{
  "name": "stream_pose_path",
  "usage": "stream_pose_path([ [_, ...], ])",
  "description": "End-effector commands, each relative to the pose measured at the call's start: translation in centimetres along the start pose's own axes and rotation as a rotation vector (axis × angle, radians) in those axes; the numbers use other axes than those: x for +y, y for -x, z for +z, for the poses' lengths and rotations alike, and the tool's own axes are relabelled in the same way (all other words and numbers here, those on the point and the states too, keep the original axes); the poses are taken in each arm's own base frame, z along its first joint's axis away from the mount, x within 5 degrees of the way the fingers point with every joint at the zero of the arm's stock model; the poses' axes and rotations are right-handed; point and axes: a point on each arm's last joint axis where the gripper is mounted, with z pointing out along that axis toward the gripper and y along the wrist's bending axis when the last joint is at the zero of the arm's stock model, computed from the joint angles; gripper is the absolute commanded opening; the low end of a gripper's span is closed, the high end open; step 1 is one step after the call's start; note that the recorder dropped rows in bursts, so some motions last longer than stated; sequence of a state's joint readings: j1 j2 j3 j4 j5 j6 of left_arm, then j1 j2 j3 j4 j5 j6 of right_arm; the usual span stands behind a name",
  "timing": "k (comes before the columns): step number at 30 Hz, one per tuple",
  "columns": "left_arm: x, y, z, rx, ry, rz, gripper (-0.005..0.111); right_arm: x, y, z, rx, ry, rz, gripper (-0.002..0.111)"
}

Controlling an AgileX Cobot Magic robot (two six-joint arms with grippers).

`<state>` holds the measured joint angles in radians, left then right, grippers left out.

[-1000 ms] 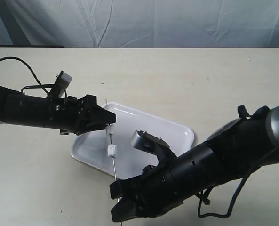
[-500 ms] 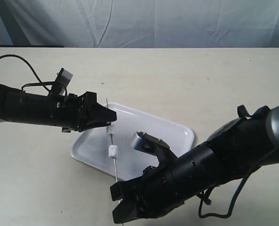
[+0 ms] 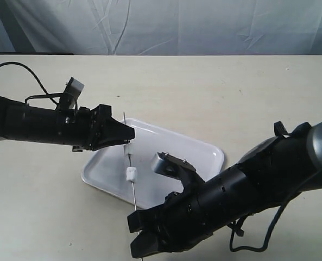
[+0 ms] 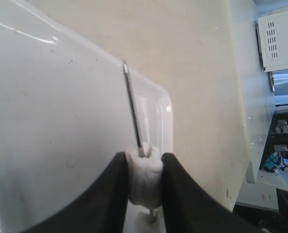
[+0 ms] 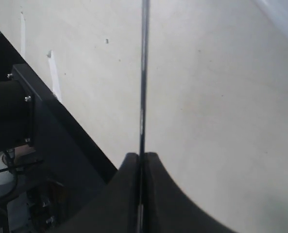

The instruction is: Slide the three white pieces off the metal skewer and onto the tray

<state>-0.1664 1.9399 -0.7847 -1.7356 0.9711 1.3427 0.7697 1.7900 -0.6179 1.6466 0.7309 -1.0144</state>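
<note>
The left gripper (image 4: pixel 144 162) is nearly closed. Its two black fingers (image 4: pixel 110 194) pinch a white piece (image 4: pixel 144 177) from either side, and the metal skewer (image 4: pixel 132 107) comes out of that piece. The rod's bare pointed end runs on toward a rounded corner of the tray (image 4: pixel 46 121). In the exterior view this left gripper (image 3: pixel 129 134) reaches in from 9 o'clock and sits over the tray (image 3: pixel 204 155) at about 11 o'clock from its middle. The right gripper (image 5: pixel 140 159) is clamped tight on the skewer (image 5: pixel 144 73), with no gap between its jaws but the rod itself. From outside, the right gripper (image 3: pixel 136 234) comes in from 2 o'clock and holds the rod's lower end off the tray, at about 6 o'clock from it, above the table (image 3: pixel 231 92). The skewer (image 3: pixel 133 193) runs roughly from 12 to 6 o'clock, slightly tilted. A second white piece (image 3: pixel 130 174) is threaded on it between the two grippers, apart from both, over the tray, just left of its middle.
</note>
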Motion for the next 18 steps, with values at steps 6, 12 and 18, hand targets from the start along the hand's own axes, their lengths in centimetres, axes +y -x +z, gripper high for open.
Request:
stream_pose_path([
  [6,0.2,0.1,0.2,-0.009,0.024,-0.003,0.022,0.3,-0.4,0.0,0.036,0.039,0.001,-0.001],
  [12,-0.2,1.1,0.2,-0.029,0.026,0.019,0.02,0.0,-1.0,0.0,0.102,0.006,0.012,-0.001],
  [18,-0.4,1.7,0.3,-0.041,0.019,0.033,0.018,0.0,-1.6,-0.1,0.17,-0.001,0.02,-0.001],
])
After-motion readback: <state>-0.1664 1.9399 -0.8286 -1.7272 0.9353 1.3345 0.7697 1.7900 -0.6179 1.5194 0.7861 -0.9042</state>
